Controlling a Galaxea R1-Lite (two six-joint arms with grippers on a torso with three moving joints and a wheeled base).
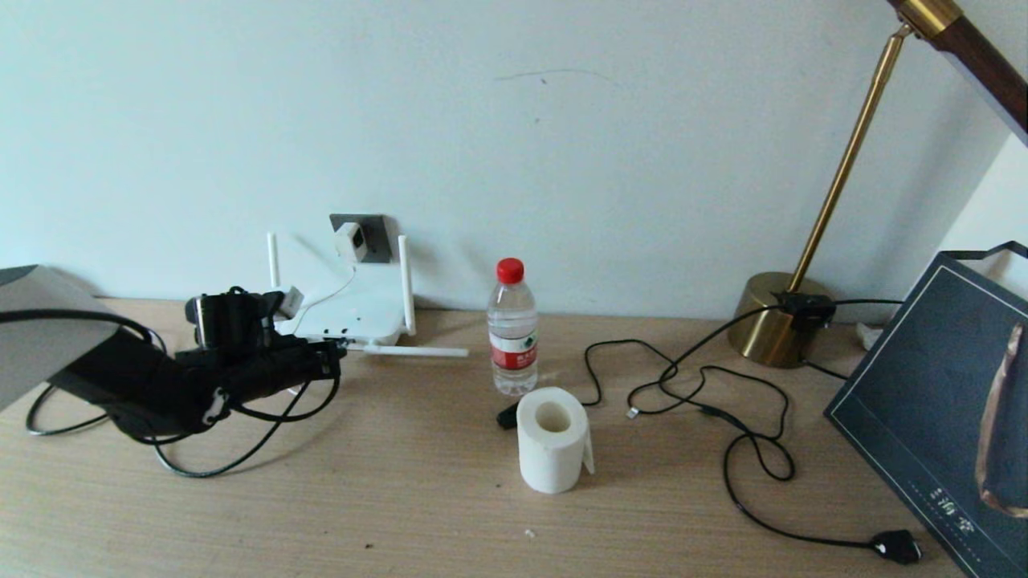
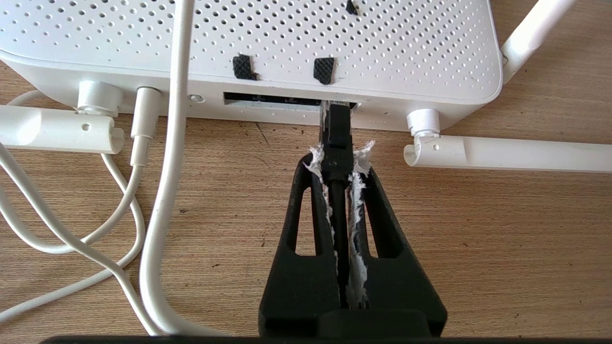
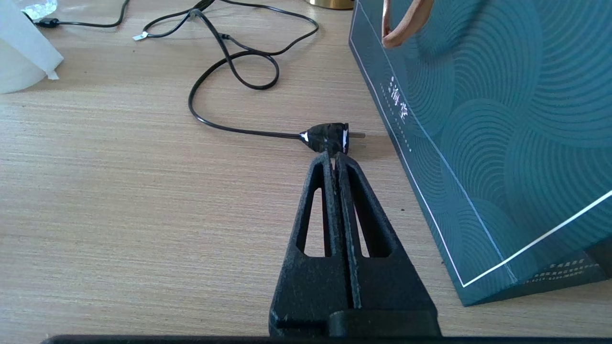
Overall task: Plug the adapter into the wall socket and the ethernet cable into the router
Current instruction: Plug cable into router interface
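- While the black left gripper (image 1: pixel 333 357) sits at the left of the head view, low against the front edge of the flat white router with stick antennas (image 1: pixel 353 309), its jaws are clenched on the black plug of the thin black ethernet cable (image 2: pixel 337 143); the plug's long axis runs straight on from the fingers into the router's dark port slot (image 2: pixel 267 99), its clear tip at the slot's mouth; whether it is fully seated I cannot tell
- Up and just behind the router, at centre-left of the head view, the small white cube adapter (image 1: pixel 350 239) already sits on the dark grey square wall socket plate (image 1: pixel 373 233), its thin white cord (image 2: pixel 162 191) trailing down past the router
- At the right, seen only in its own wrist view, the black right gripper (image 3: pixel 335 158) is parked with jaws pressed together on nothing, its tips near a black two-pin lamp plug (image 3: pixel 327 137) lying beside a teal paper bag (image 3: pixel 478 119); the left arm is plainly the nearer one, so the coming push looks to be a short straight drive along the plug's axis
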